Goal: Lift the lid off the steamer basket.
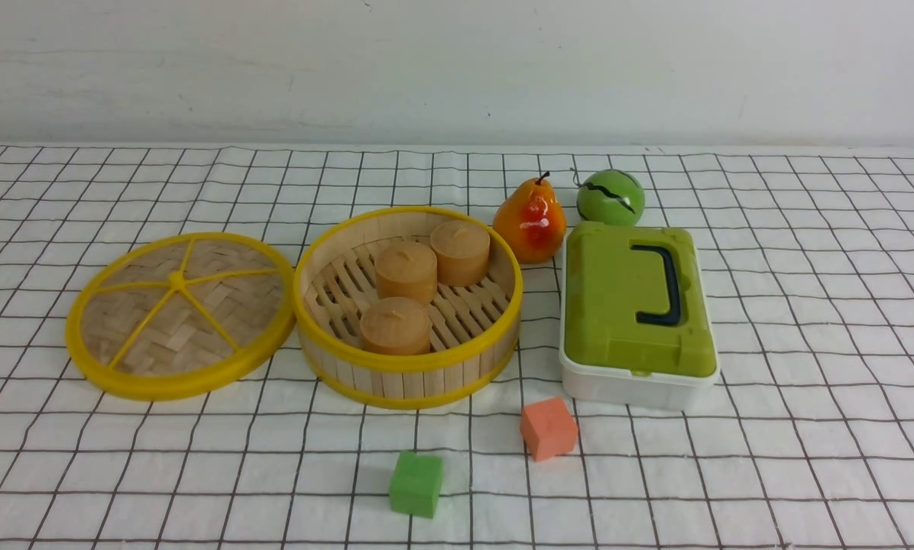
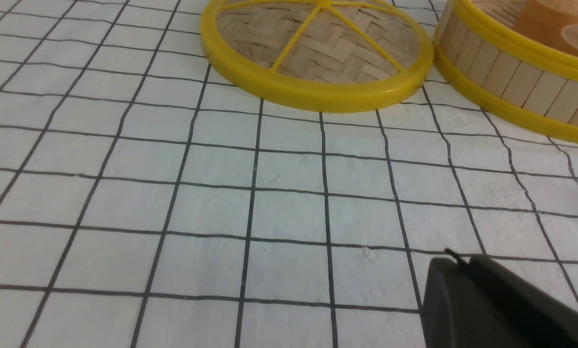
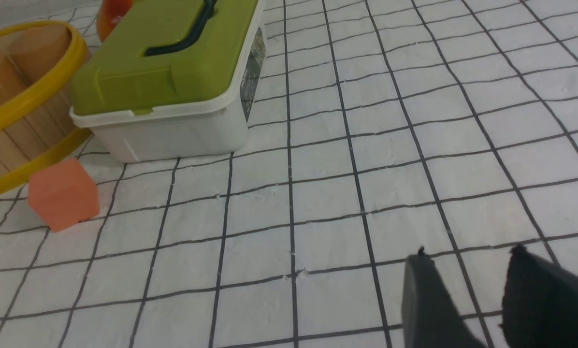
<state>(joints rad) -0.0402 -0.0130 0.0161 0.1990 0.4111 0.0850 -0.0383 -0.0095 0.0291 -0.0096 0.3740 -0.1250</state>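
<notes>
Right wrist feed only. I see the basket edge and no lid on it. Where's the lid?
Observer: The lid lies on the cloth, on the robot's left of the basket, with their rims close together.
Operator: Basket contents?
Observer: Three tan round cakes on its slatted floor.
Operator: Left pincer?
Observer: The left pincer looks shut and holds nothing. It is over bare cloth, short of the lid.

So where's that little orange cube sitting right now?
In the front view, the orange cube sits on the checked cloth right of centre, just in front of the white box with the green top, with the green cube nearer and to its left.
</notes>
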